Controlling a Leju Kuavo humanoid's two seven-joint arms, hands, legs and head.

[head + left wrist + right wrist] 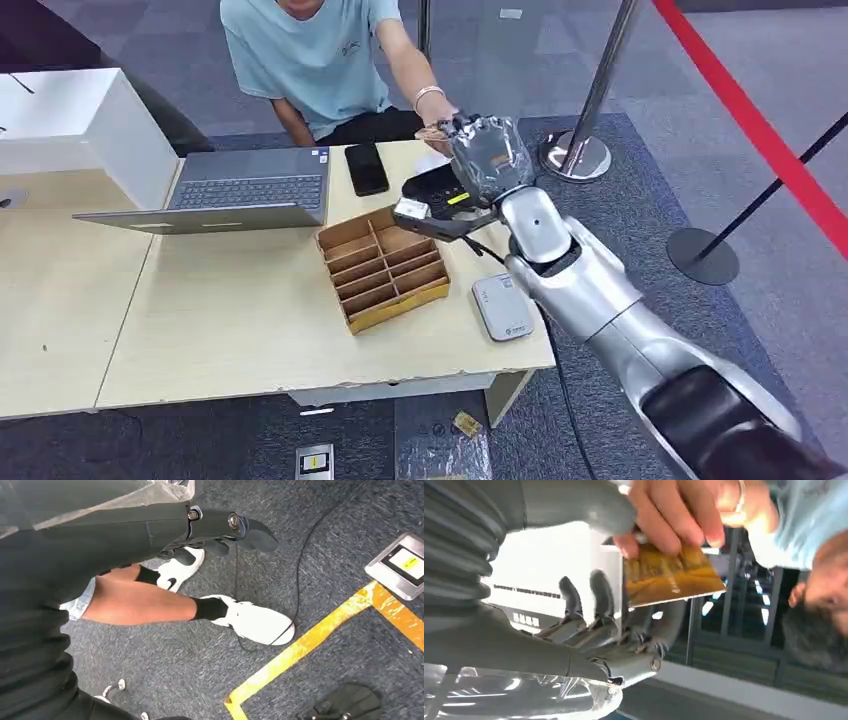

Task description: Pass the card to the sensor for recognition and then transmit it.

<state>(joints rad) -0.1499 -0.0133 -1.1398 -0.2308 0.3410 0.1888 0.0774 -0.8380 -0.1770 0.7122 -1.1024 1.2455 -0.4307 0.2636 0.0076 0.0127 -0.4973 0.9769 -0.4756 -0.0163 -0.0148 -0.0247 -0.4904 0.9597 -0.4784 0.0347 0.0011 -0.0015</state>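
Right hand [487,150] raised above table's far part, meeting person's hand [674,515]. Gold card [669,575] pinched by person's fingers; robot thumb touching near edge, whether gripping cannot tell. Card looks thin, stiff, light, slick: pinch flat faces near edge. Left hand [220,530] hangs empty, fingers open.

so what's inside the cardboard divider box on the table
The cardboard box shows only bare slots between its dividers in the head view; no cards are visible in them. The slot floors nearest the right hand are partly hidden by the dividers.
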